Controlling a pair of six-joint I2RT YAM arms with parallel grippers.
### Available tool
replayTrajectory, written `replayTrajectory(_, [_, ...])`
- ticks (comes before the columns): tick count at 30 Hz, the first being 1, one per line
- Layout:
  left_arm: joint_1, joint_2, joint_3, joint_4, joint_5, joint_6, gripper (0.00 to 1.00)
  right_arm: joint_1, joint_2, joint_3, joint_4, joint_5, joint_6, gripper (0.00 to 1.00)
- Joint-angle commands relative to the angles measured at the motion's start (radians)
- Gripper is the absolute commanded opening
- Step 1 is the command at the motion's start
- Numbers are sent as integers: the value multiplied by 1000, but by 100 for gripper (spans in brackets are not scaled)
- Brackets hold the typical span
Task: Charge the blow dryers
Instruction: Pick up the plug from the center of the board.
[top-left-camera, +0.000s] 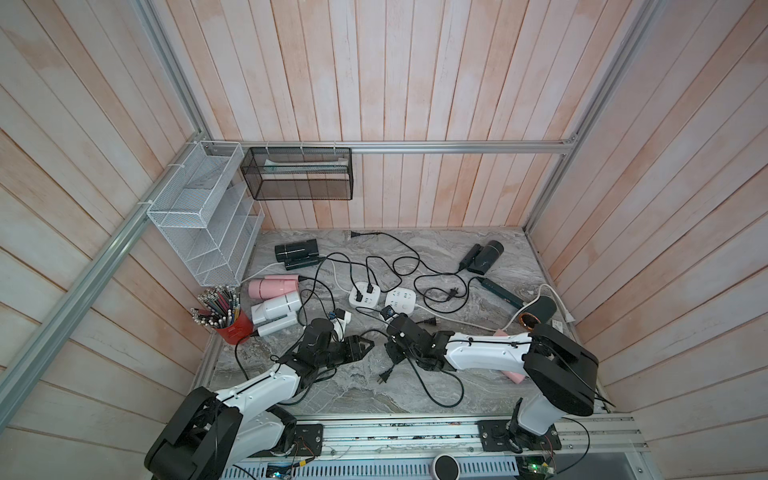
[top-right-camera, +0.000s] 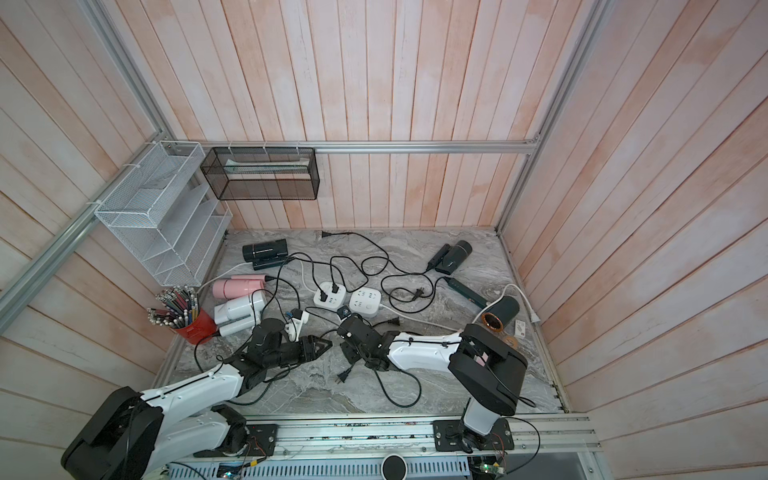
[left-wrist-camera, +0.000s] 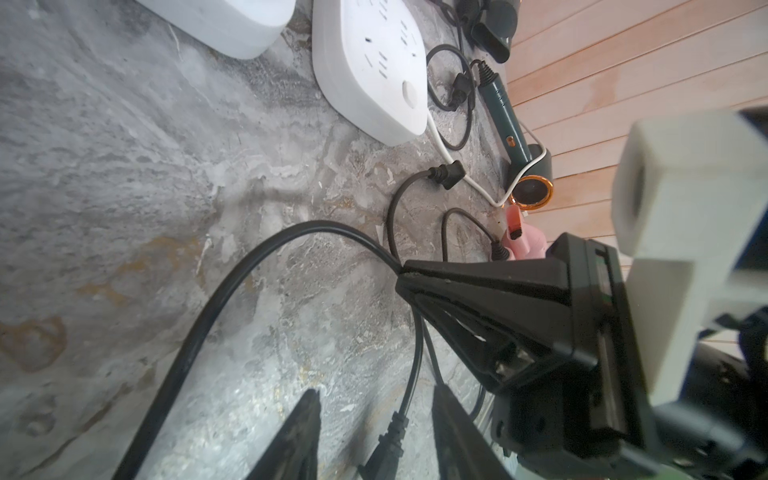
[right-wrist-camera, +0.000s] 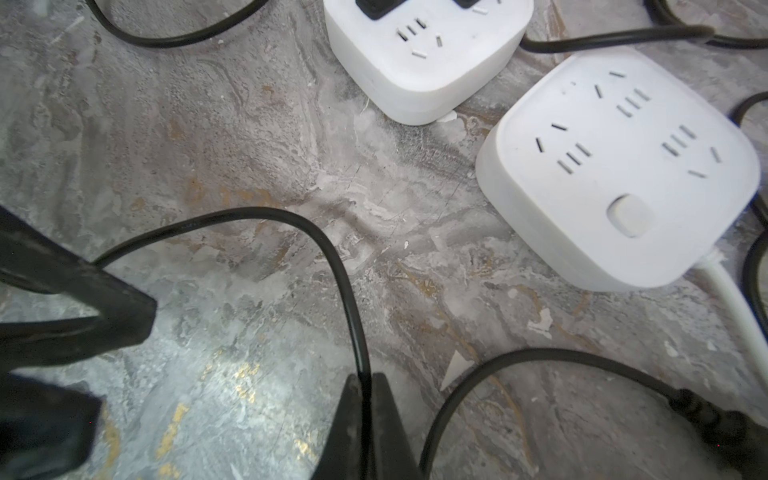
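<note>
The right gripper (right-wrist-camera: 365, 388) is clamped tight on a thin black cord (right-wrist-camera: 291, 216), low over the near middle of the marble table (top-left-camera: 332, 395); from the pinch the cord drops to its plug (left-wrist-camera: 388, 440), which sits to the near right of the fingers of the left gripper (left-wrist-camera: 374, 392); those fingers stand about half apart, gripping nothing; the left gripper points right, its tip close to the right one. Which dryer owns this cord I cannot tell.

At the far left the black blow dryer (top-left-camera: 296, 248) lies with its barrel running left to right, handle folded along its near side; nearer, by the left edge, the pink blow dryer (top-left-camera: 272, 287) and the pale grey blow dryer (top-left-camera: 276, 308) lie side by side, long axes also left to right, the grey one slightly tilted. At the far right the dark blow dryer (top-left-camera: 486, 253) lies on a diagonal, barrel end toward the far right. By the right wall the green blow dryer (top-left-camera: 542, 307) aims its copper-ringed mouth near-left, its handle stretched out far-left. The second pink blow dryer (top-left-camera: 514, 377) is mostly hidden under the right arm.

The left power strip (top-left-camera: 362, 295), carrying two black plugs, and the right power strip (top-left-camera: 401, 301) sit side by side just beyond the grippers.
</note>
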Motion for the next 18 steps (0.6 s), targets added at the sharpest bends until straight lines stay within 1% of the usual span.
replayTrajectory(1, [-6,25,34,91,49,-45,50,9,-42,-10,32,-11,0,7])
replayTrajectory(6, [-18,80,55,165,66,-101,51,15,-63,-13,54,-29,-13,7])
replayTrajectory(13, [-24,115,81,215,38,-157,51,29,-92,-13,83,-46,-25,7])
replayTrajectory(18, [-24,144,85,253,20,-195,48,35,-100,-11,87,-56,-30,7])
